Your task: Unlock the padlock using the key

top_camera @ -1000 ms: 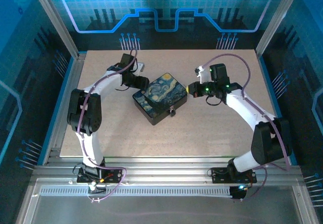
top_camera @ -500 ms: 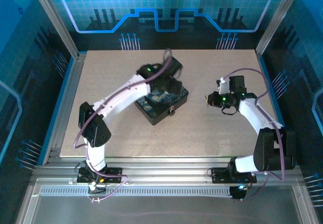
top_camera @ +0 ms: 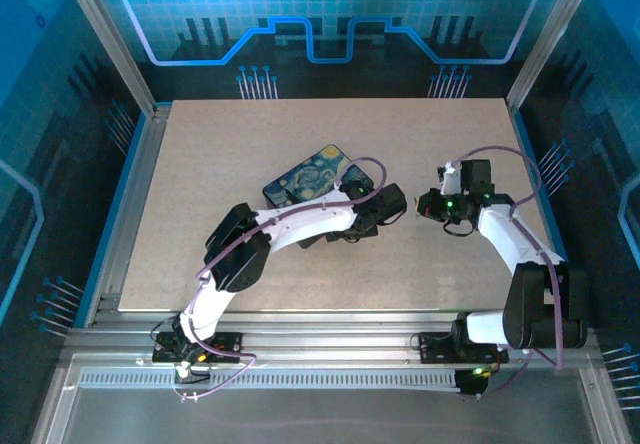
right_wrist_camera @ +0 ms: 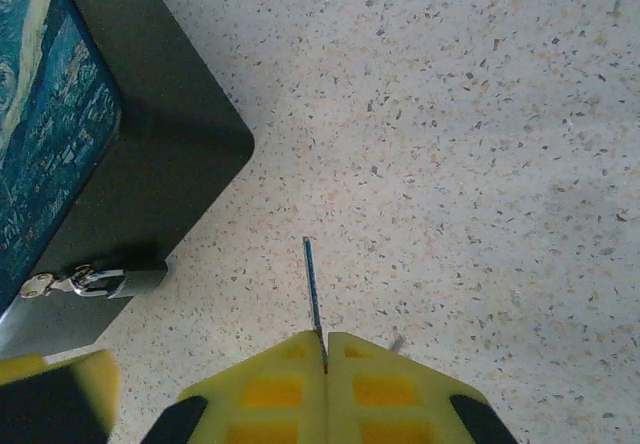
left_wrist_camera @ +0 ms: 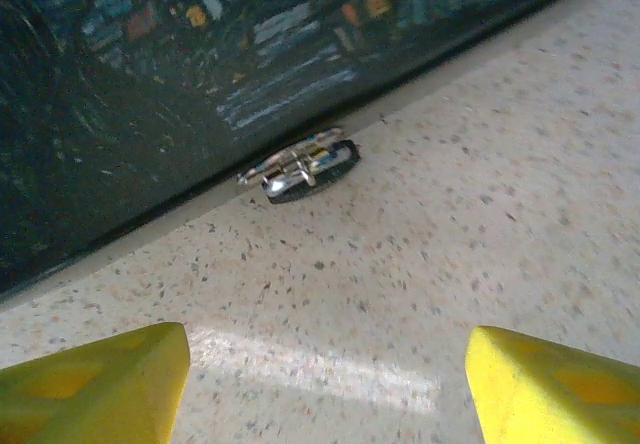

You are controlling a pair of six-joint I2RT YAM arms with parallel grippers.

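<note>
The small silver padlock (left_wrist_camera: 300, 164) hangs on the hasp at the foot of a dark box (top_camera: 308, 176) with a starry-night lid. It also shows in the right wrist view, where the padlock (right_wrist_camera: 96, 281) is at the lower left. My left gripper (left_wrist_camera: 330, 389) is low over the table a short way in front of the padlock. It is open, with nothing between its yellow fingertips (left_wrist_camera: 95, 379). My right gripper (right_wrist_camera: 326, 352) is shut on the key (right_wrist_camera: 312, 289), whose thin blade sticks out ahead, well to the right of the padlock.
The left arm (top_camera: 300, 226) lies across the front side of the box. The two grippers are close together, my left gripper (top_camera: 388, 204) beside my right gripper (top_camera: 426, 207). Bare speckled table (top_camera: 440, 134) spreads behind and to the right.
The left arm swung from behind the box, over it, down to its front right side, and its jaws widened. The right gripper drew back to the right with the key.
</note>
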